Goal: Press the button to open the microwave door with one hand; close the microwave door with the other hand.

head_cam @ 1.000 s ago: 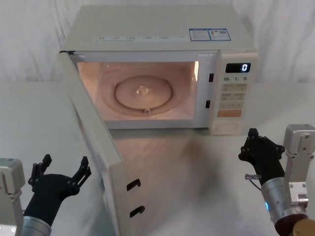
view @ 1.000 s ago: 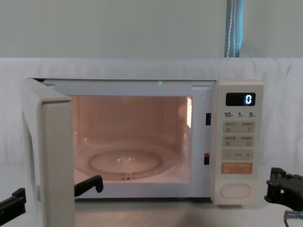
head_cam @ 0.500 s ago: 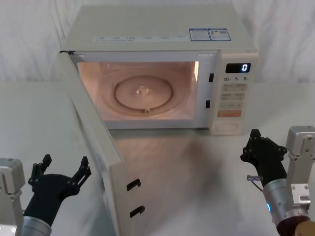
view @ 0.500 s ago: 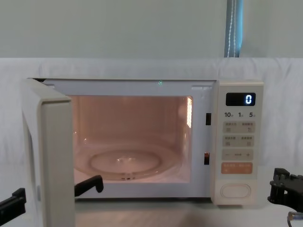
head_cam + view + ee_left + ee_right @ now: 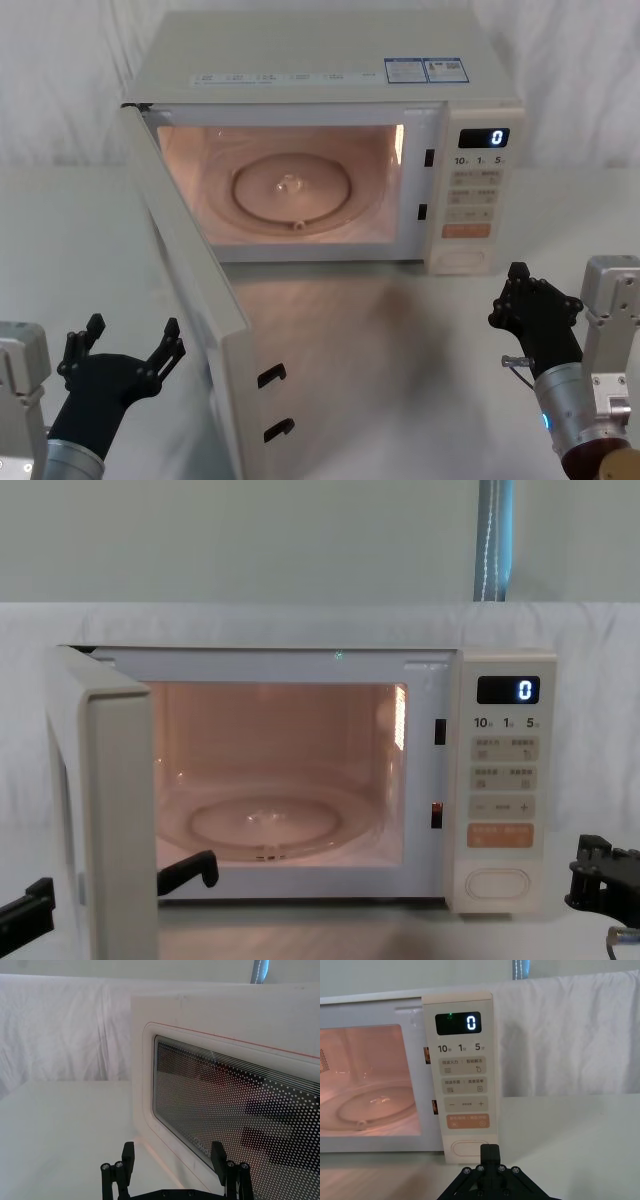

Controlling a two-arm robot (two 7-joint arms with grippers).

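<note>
Wide cream microwave door point(image 5: 190, 290) with dark window stands swung open toward the robot. Left black angular tool point(image 5: 122, 352), fingers spread and empty, sits just outside its outer face, nearer arm. Right black tool point(image 5: 533, 303) closed, apart, below cream oval button point(image 5: 459, 258).

One microwave point(image 5: 330, 70), one open door point(image 5: 190, 290), two claws point(image 5: 120, 345) point(image 5: 532, 300).
</note>
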